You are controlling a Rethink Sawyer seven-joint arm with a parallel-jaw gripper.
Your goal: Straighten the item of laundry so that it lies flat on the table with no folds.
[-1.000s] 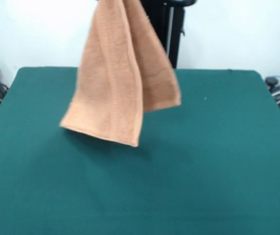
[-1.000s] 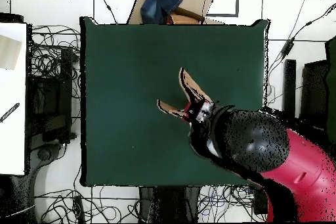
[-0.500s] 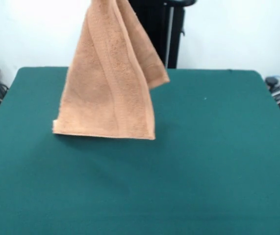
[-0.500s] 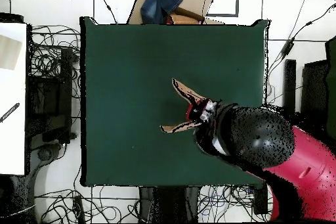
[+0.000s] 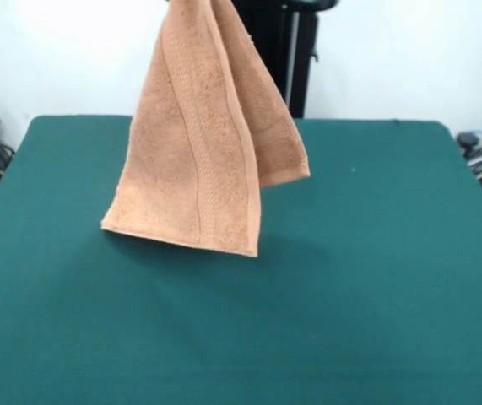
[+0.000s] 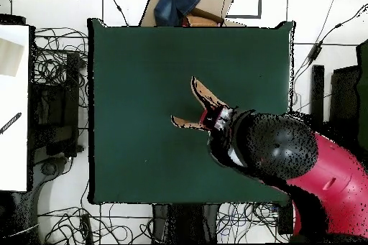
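Towel hangs in the air over the middle of the table, held from above; in the front view it drops from the top edge of the frame, doubled into two panels, the nearer one wide, the farther one shorter and peeking out at right. Half a second ago the lower hem hung nearly level and more to the left of the frame; now it slants down to the right and the back panel shows more at right, so the cloth is swinging or turning under the grip. No corner appears to touch the felt, though the near hem hangs low over it. Judged from this, the task is barely begun: the towel must still be laid down and spread, and the doubled panels will want separating. Gripper sits at the head of the arm in the overhead view, pinched on the towel's top edge as far as can be told, since the cloth hangs from it. Around: cables and a cardboard box off the table's upper edge in the overhead view; nothing on the felt obstructs.
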